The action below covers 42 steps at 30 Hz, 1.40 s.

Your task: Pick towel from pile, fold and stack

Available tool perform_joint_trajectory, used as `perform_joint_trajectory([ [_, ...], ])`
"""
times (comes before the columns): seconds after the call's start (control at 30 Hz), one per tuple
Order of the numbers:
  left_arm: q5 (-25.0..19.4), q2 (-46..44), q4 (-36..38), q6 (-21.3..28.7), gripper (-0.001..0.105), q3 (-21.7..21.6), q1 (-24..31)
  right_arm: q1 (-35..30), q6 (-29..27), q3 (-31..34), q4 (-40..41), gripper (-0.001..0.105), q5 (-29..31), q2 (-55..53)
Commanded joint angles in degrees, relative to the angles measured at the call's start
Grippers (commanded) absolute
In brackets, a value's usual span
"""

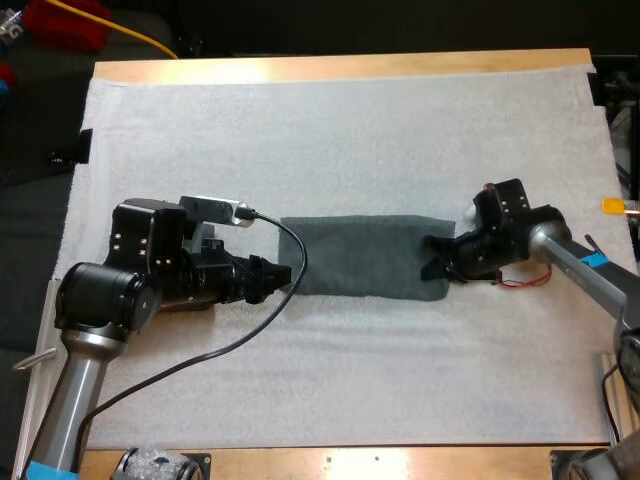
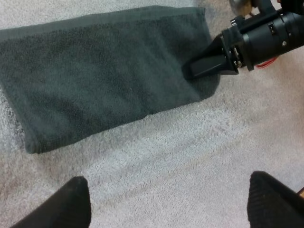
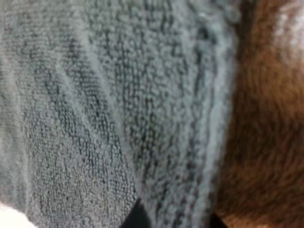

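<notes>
Grey-green towel (image 1: 360,255) folded flat, centre of mat (image 1: 350,130).

Dark grey-green towel (image 2: 104,71) lay flat, folded, on white mat (image 2: 190,152). Right claw (image 2: 197,67) sat at towel's right end. Left claw (image 2: 171,206) fingers stood apart, off towel.

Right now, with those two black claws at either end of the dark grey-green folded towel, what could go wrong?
1. The black-fingered left gripper, open, sits clear of the dark grey-green folded towel. If the right gripper, at the opposite end, pulls alone, the strip may drag across the white mat or unfold.
2. The towel's corner beside the right gripper bulges out of line, so a further fold might come out crooked.
</notes>
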Motion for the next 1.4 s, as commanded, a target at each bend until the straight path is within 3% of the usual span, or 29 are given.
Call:
perform_joint_trajectory([
  [0.0,-0.47,-0.25,-0.15,0.13,0.066,-0.28,-0.26,0.36,-0.88,0.38,1.87,0.001,2.04,-1.4],
  [0.17,-0.47,-0.25,-0.15,0.13,0.066,-0.28,-0.26,0.36,-4.33,0.3,7.12,0.001,10.74,-5.36],
  [0.4,-0.47,-0.25,0.29,0.13,0.066,-0.28,-0.26,0.36,-14.49,-2.32,20.1,0.001,29.66,-9.78],
  [0.57,-0.51,-0.25,0.29,0.13,0.066,-0.28,-0.26,0.36,-18.21,-4.48,25.23,0.001,40.33,-12.4],
  [0.73,-4.72,-0.25,0.33,0.13,0.066,-0.28,-0.26,0.36,-20.94,-7.5,28.09,0.001,48.29,-14.42],
  [0.87,-5.8,-0.25,0.42,0.13,0.066,-0.28,-0.26,0.61,-20.22,-9.86,29.47,0.001,47.65,-14.64],
  [1.03,-5.82,-0.25,0.42,0.13,0.066,-0.28,-0.26,2.17,-17.3,-11.65,30.05,0.003,33.85,-14.64],
  [1.23,-5.82,-0.25,0.42,0.13,0.066,-0.28,-0.26,6.67,-12.14,-11.63,28.31,0.003,25.57,-13.59],
  [1.37,-5.82,-0.25,0.42,0.13,0.066,-0.28,-0.26,9.93,-8.84,-11.63,25.65,0.003,23.61,-11.49],
])
